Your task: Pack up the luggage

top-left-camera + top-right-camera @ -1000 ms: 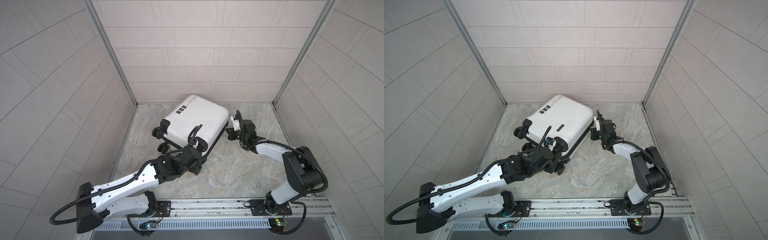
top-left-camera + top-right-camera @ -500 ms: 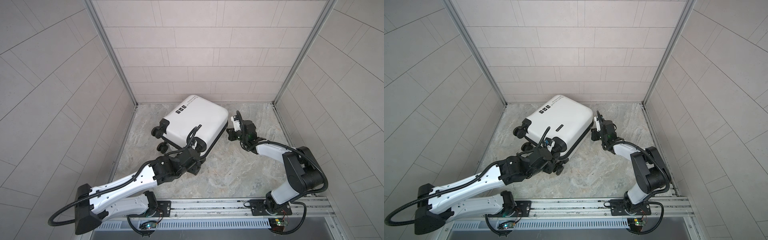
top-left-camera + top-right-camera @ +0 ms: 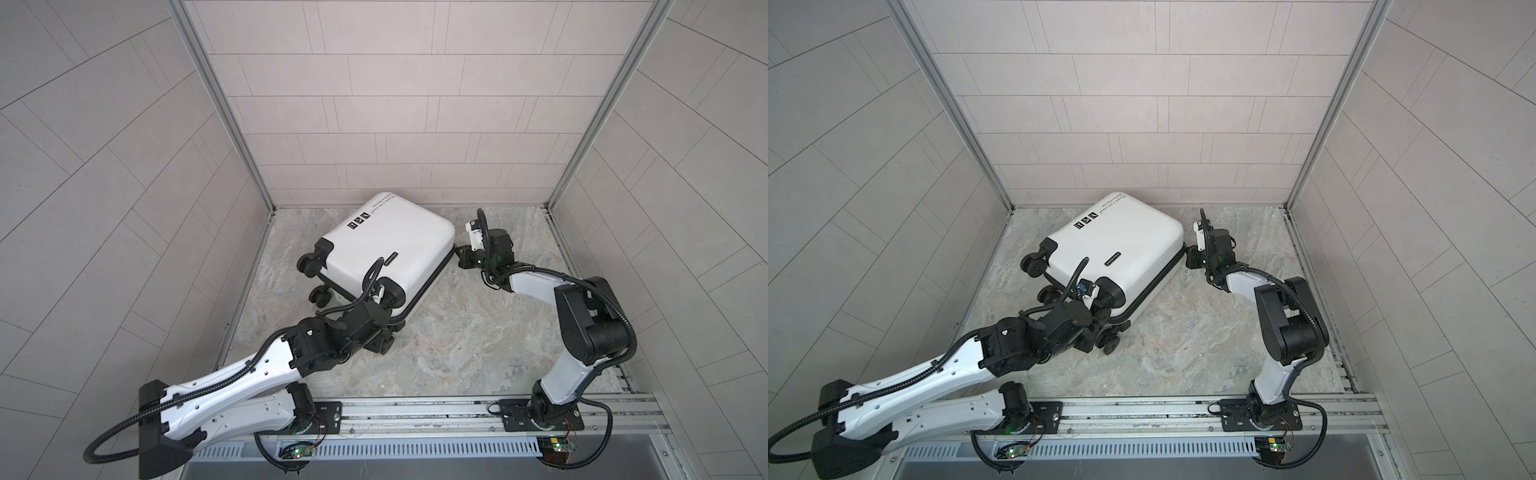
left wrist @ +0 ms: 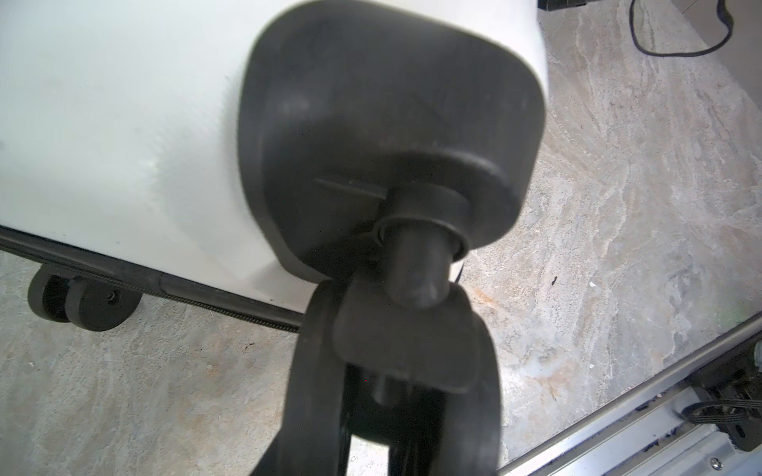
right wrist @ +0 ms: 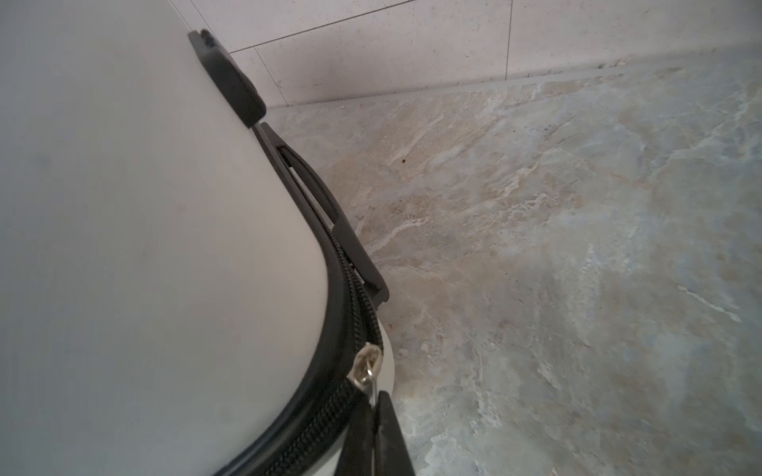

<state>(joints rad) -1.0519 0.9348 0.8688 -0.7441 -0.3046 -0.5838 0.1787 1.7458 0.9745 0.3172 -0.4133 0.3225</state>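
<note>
The luggage is a white hard-shell suitcase lying closed and flat on the marble floor, its black zipper band running round the edge. My left gripper is shut on the black caster wheel at the luggage's near corner; black on black blurs the finger edges. At the right-hand corner my right gripper is shut on the silver zipper pull, which hangs from its slider.
Tiled walls enclose the floor on three sides, and the luggage's far corner lies close to the back one. A metal rail carrying both arm bases runs along the front. A black carry handle sticks out beside the zipper.
My left arm has drawn slightly back toward the near left with the wheel, and the luggage's wheel end has shifted a little with it. The right gripper has moved slightly toward the back wall and to the right.
</note>
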